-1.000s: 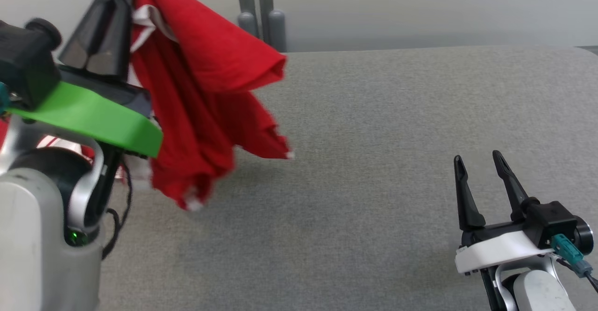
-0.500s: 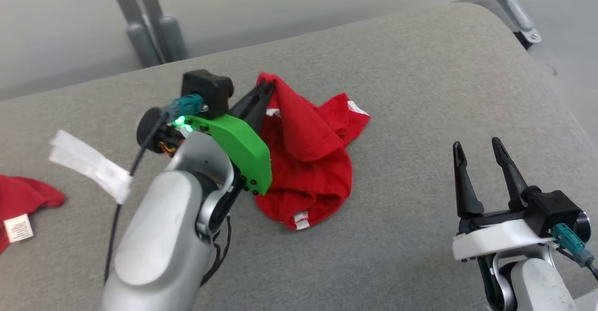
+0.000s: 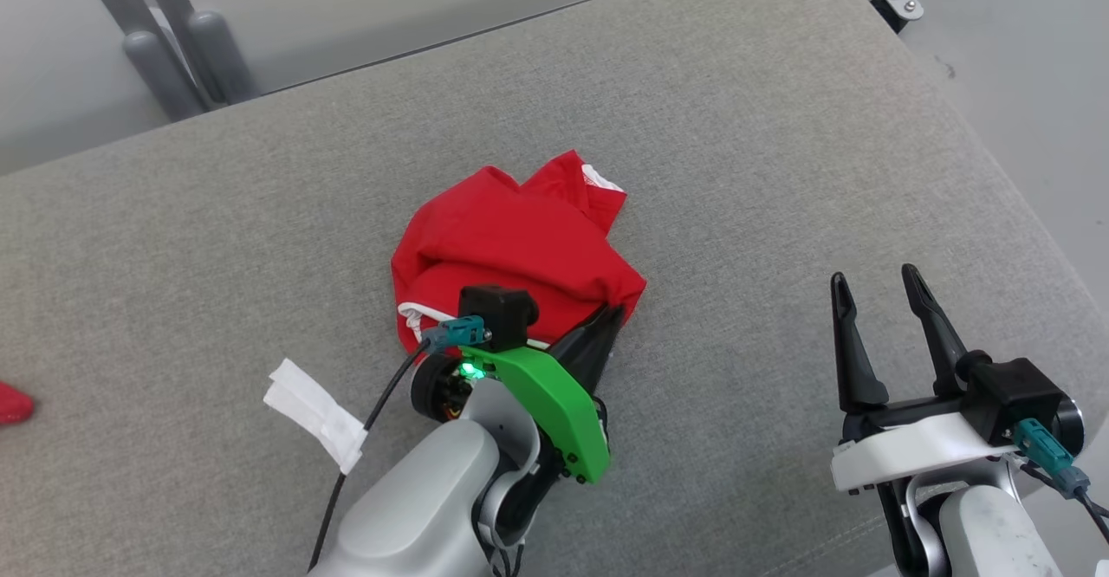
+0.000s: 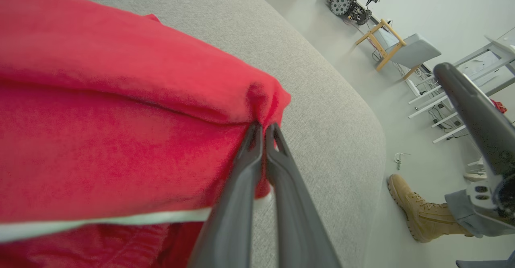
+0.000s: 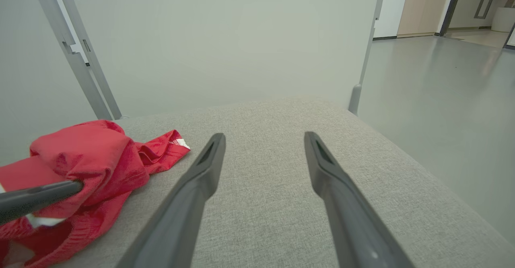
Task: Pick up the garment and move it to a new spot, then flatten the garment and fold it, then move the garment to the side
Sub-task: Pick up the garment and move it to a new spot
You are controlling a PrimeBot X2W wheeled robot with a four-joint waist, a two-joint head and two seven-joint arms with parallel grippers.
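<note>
The garment (image 3: 511, 243) is a red piece with white trim, lying crumpled in a heap in the middle of the grey padded surface (image 3: 736, 152). My left gripper (image 3: 613, 315), on its green mount, lies low at the heap's near right corner. In the left wrist view its gripper (image 4: 264, 128) is shut, pinching a fold of the red garment (image 4: 100, 99). My right gripper (image 3: 872, 275) stands open to the right, well apart from the cloth. The right wrist view shows that open gripper (image 5: 264, 136) with nothing in it and the garment (image 5: 88, 155) to its left.
A white paper strip (image 3: 316, 412) is stuck to the left arm's cable. Another bit of red cloth (image 3: 13, 405) shows at the left edge. Grey metal legs (image 3: 173, 48) stand behind the surface, whose rounded right edge (image 3: 1022, 213) drops to the floor. A person's tan boot (image 4: 418, 215) stands there.
The garment hung in the air from my left gripper a second ago; now it lies heaped on the surface, with the gripper down beside it, still shut. The head view has shifted. The right gripper stayed open.
</note>
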